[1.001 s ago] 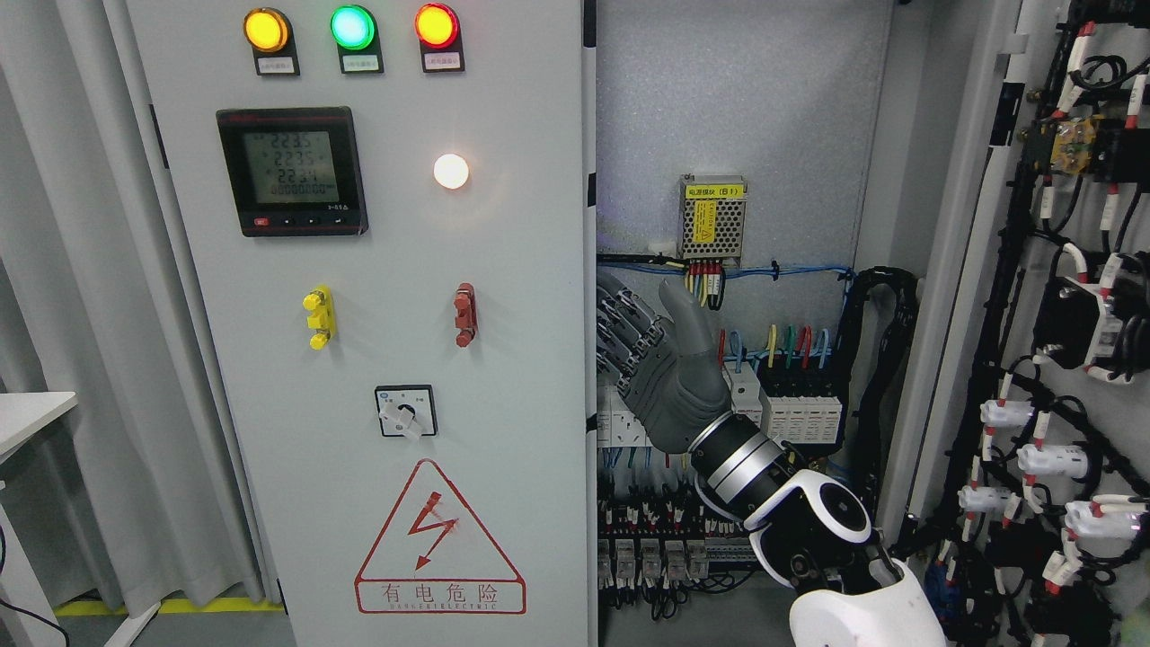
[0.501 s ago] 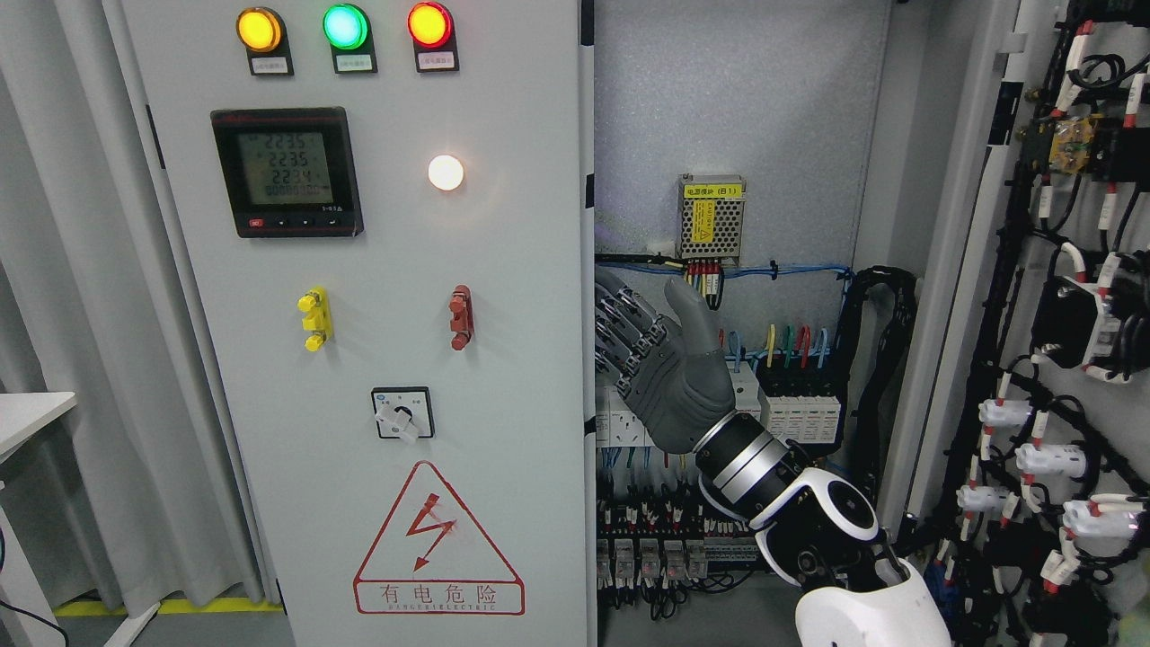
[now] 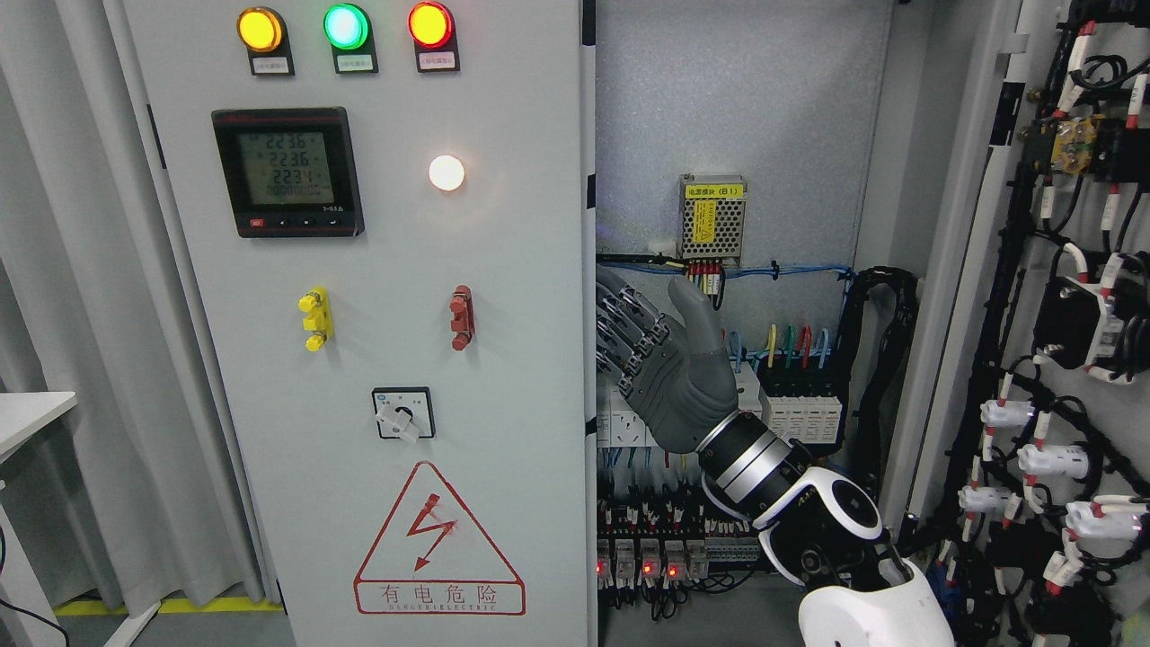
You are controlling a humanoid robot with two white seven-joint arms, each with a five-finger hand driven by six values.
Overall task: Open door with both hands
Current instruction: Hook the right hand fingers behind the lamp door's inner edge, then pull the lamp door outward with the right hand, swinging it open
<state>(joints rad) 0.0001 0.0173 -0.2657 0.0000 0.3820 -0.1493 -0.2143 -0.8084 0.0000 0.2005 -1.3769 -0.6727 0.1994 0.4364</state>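
The left cabinet door [image 3: 503, 270] is a shut grey panel with four lamps, a meter, a rotary switch and a warning triangle. The right door [image 3: 1060, 359] stands swung open at the picture's right, its wired inner side facing me. My right hand [image 3: 640, 328] reaches into the open cabinet [image 3: 728, 117] from the lower right. Its fingers [image 3: 629, 332] are stretched out toward the left door's inner edge with the thumb up, and their tips are hidden behind that edge. Nothing is grasped. The left arm does not show.
Inside the cabinet are a small power supply [image 3: 714, 216], a row of breakers [image 3: 800, 404] and terminal blocks with red lights [image 3: 647, 566]. A black cable duct [image 3: 885, 359] runs down the right side. A curtain [image 3: 81, 270] and a white table corner [image 3: 27, 413] are at the left.
My right hand has shifted slightly to the right and its thumb has risen a little. Red lights on the lower terminal blocks are now lit. The left door has moved slightly.
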